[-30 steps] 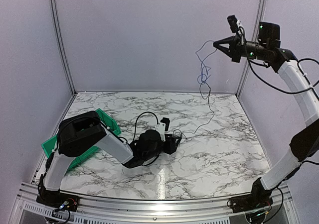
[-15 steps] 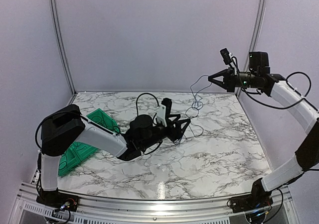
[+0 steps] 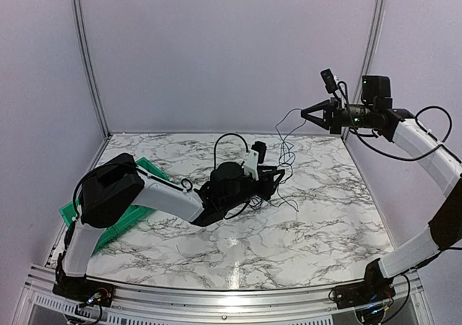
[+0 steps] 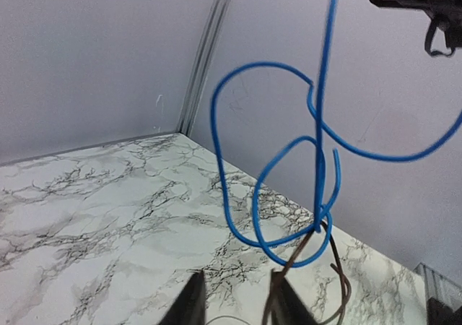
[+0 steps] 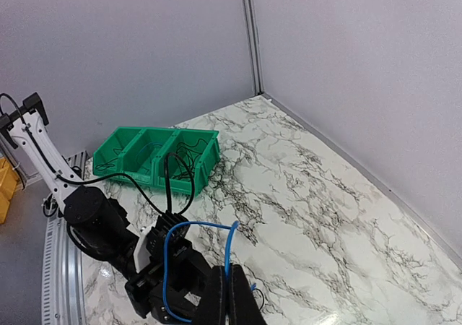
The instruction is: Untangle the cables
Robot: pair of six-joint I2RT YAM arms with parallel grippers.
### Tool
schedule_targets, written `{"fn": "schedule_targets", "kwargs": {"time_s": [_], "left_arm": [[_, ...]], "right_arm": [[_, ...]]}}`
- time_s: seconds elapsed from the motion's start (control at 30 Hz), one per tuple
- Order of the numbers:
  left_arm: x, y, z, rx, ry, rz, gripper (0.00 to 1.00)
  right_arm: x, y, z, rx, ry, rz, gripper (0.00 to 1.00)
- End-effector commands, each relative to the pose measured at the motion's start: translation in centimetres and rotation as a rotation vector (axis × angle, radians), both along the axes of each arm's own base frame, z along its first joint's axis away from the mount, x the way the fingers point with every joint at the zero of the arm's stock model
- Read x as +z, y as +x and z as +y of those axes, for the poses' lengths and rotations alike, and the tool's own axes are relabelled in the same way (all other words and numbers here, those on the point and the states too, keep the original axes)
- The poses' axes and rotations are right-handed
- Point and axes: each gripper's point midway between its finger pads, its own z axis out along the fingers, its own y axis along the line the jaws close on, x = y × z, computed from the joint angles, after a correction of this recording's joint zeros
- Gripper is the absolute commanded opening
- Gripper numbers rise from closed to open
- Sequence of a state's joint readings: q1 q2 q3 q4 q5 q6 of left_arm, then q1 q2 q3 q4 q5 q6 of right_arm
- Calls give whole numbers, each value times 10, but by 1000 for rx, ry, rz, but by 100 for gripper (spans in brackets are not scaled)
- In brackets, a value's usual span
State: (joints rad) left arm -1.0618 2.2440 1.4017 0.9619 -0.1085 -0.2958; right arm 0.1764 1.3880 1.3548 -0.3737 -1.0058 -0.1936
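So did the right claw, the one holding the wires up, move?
Yes. The right claw came down: it was high up the corner post and now hangs lower, nearer the table's back edge, cables dangling from it.

Bright even light, soft shadows, glare patch on glossy table [image 3: 232, 256], mostly sharp

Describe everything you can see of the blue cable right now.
The blue cable is a thin, smooth wire that looks plastic-coated. It hangs in the air from the shut right tool, which pinches its upper end, and curls into a few overlapping loops above the marble table. At the bottom of the loops it is tangled with a thin dark wire. The left tool sits just below, fingers apart, not touching the blue strand.
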Motion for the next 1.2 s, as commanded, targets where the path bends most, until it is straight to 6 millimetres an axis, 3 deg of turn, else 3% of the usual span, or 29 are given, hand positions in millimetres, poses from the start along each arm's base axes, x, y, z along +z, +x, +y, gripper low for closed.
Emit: {"fn": "schedule_targets", "kwargs": {"time_s": [0.0, 0.03, 0.33, 0.47, 0.63, 0.77, 0.93, 1.17], "left_arm": [[-14, -3, -13, -61, 34, 2, 11], [-18, -4, -13, -66, 38, 7, 0], [-84, -26, 12, -81, 120, 174, 0], [-105, -35, 26, -73, 152, 223, 0], [-107, -41, 36, -65, 166, 231, 0], [-112, -44, 42, -62, 186, 231, 0], [-128, -55, 46, -83, 213, 261, 0], [-141, -72, 54, -91, 249, 284, 0]], "right_arm": [[15, -12, 3, 31, 21, -35, 0], [18, -12, 2, 29, 21, -43, 0], [104, -9, -4, 30, 54, -197, 0], [102, -6, -3, 33, 59, -189, 0], [78, 1, -3, 20, 48, -150, 0], [78, -1, -4, 16, 43, -160, 0], [116, 9, -14, -77, 1, -280, 0], [171, 43, -48, -351, -40, -424, 0]]}}
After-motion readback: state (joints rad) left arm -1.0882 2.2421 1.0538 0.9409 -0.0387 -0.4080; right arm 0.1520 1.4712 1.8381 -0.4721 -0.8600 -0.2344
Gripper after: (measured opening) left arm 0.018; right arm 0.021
